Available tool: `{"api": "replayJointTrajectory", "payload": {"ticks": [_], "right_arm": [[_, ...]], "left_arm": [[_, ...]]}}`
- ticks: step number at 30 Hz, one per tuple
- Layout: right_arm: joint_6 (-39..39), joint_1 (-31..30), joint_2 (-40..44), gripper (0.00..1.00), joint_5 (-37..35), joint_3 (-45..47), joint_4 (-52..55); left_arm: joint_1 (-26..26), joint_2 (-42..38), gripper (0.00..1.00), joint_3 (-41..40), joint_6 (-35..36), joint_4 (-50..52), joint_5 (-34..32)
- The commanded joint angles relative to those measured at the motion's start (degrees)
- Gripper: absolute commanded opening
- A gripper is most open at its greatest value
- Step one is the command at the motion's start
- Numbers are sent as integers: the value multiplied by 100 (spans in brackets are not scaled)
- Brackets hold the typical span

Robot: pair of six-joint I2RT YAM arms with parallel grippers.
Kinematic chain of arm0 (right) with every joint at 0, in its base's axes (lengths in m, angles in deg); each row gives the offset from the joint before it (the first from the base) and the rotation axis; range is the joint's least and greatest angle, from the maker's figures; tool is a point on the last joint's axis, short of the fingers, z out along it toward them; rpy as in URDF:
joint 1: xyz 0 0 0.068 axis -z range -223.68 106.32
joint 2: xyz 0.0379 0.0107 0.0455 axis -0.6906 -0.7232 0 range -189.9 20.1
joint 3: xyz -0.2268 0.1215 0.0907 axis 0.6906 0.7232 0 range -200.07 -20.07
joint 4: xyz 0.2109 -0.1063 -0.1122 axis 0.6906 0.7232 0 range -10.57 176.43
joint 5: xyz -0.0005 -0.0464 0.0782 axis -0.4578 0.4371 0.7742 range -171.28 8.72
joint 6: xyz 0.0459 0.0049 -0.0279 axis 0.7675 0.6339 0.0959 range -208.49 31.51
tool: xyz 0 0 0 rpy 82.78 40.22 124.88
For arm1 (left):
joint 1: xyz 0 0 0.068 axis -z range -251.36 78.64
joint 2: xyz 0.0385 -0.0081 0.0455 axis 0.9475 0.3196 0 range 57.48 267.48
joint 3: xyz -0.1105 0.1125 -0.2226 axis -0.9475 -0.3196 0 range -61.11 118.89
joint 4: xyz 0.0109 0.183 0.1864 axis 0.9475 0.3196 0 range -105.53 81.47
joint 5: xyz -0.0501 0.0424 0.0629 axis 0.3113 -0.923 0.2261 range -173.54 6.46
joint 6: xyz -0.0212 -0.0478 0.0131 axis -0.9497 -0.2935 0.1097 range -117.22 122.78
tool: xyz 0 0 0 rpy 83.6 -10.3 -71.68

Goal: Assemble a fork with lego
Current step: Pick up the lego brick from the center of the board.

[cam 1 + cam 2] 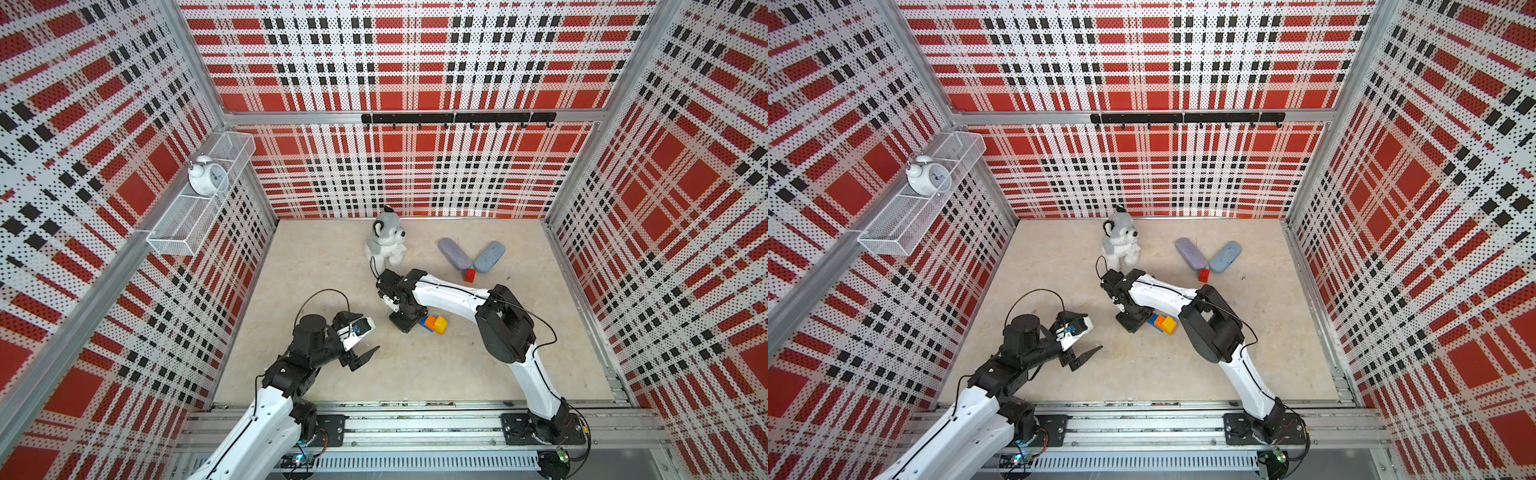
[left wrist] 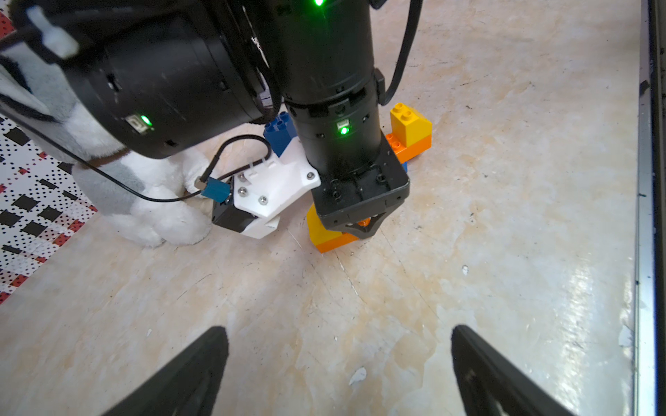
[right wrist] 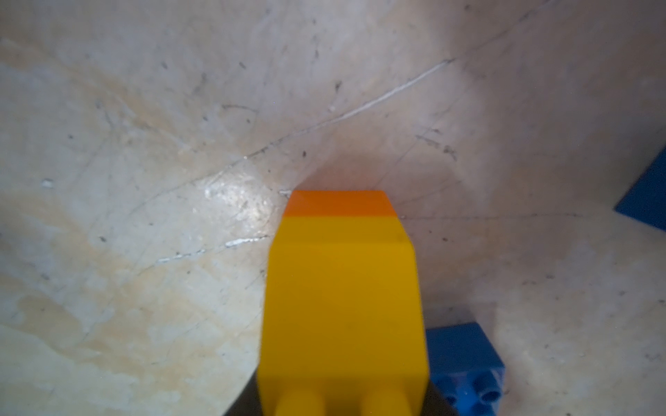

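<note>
**Lego fork part-built, right pincer open around its prong end**

Position: fork lies flat on the table, near the plush dog on the dog's robot-base side. Blue handle, orange crossbar and two yellow prongs are joined. The slot btwn the yellows is bare. The red brick sits off to the dog's other flank, well apart from the fork, right by two grey-blue cases.

Handling, my read: light, stiff plastic w/ smooth sides, so pads could slip. It won't crush, but the stud joints are the weak spot, and levering a prong or the handle end could pop a brick off. Best hold is prob. across the flat sides of the crossbar, close to the handle joint. That leaves the middle studs free for the red piece. Pushing red on needs the fork braced flat vs. the table.

Right pincer: comes down on the fork from above, jaws part open. In the left wrist view its tips sit at the crossbar beside one yellow prong, w/ orange showing btwn them. The right wrist view is filled by that yellow on orange. It isn't clamped on the fork yet, and I can't tell which brick the pads will actually bite.

Left pincer: jaws spread wide, nothing in them, touching nothing. It hovers over bare table, farther from the dog than the fork is.
</note>
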Motion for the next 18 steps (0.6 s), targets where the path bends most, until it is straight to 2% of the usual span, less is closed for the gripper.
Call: {"api": "replayJointTrajectory", "payload": {"ticks": [1, 4, 14, 18], "right_arm": [[48, -45, 138, 39, 23, 50, -114], [34, -45, 195, 44, -2, 21, -89], [65, -41, 248, 40, 9, -10, -93], [74, -45, 324, 43, 9, 30, -156]], "left_arm": [[36, 2, 98, 137, 27, -143, 8], [36, 10, 98, 132, 35, -144, 7], [34, 57, 98, 139, 33, -144, 9], [36, 53, 99, 126, 45, -143, 9]]}}
